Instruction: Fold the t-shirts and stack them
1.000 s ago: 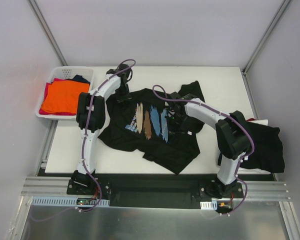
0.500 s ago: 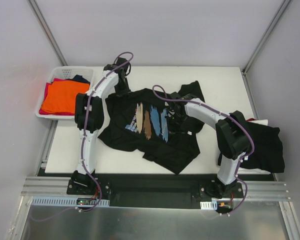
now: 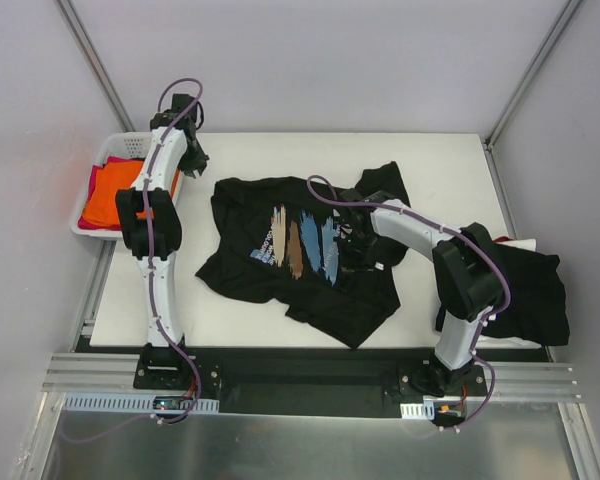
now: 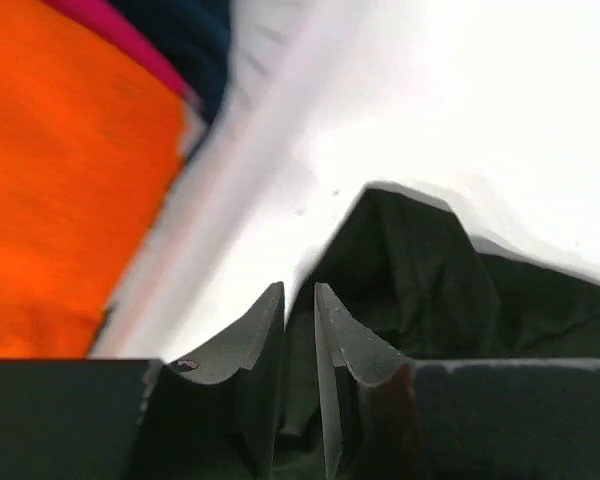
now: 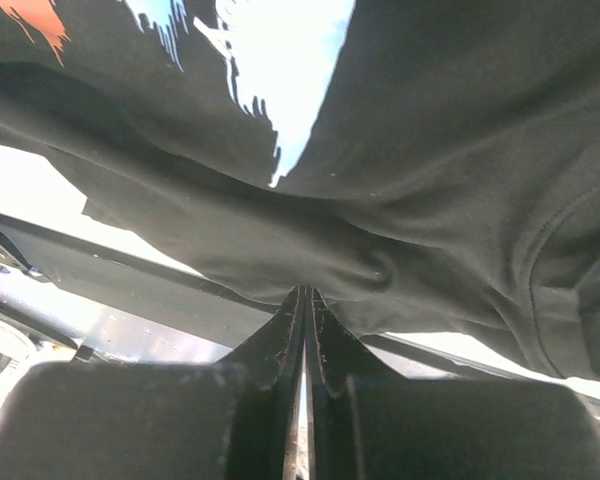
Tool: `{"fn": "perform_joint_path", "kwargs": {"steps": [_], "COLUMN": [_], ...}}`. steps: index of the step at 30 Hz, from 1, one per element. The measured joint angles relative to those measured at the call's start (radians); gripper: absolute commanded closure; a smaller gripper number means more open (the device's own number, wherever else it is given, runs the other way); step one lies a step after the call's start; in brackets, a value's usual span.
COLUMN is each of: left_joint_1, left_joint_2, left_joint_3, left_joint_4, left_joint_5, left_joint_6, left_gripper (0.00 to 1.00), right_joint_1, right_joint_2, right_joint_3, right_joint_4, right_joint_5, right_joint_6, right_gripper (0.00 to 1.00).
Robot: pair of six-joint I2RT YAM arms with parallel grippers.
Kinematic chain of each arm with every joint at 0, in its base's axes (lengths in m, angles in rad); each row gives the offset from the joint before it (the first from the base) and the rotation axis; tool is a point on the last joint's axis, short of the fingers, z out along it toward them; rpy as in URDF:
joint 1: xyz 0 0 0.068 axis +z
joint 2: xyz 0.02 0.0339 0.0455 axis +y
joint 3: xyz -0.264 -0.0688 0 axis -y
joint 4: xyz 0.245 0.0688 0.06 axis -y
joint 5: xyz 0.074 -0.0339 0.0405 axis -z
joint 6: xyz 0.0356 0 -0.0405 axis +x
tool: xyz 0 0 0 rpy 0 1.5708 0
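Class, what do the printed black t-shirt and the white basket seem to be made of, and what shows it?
The printed black t-shirt looks like soft matte knit cloth, perhaps cotton: it creases and drapes. The basket looks like rigid white plastic: moulded lattice wall.

Your right gripper (image 5: 303, 292) has its two fingers squeezed tight together on nothing, above the black t-shirt (image 5: 460, 150). The cloth spreads out wrinkled past the tips. You can see a light blue paint streak (image 5: 280, 60) on it.
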Motion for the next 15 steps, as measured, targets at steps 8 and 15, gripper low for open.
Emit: {"fn": "perform_joint_path", "kwargs": {"steps": [8,15], "left_joint_1": [0.024,-0.026], "left_joint_2": [-0.001,-0.012], "left_joint_3": [-0.011,-0.177], "left_joint_4": [-0.002,0.027], "left_joint_5": [0.027,0.171], "left_joint_6": [-0.016,-0.026], "left_gripper": [0.22,0.01], "right_joint_1": [0.0,0.0], "right_joint_2": [-0.01,-0.01], "right_joint_3": [-0.006,-0.006], "right_joint_4": [-0.011,-0.01], "right_joint_5": [0.006,0.005], "right_joint_6": [-0.001,-0.007], "right_gripper": [0.98,0.98]}}
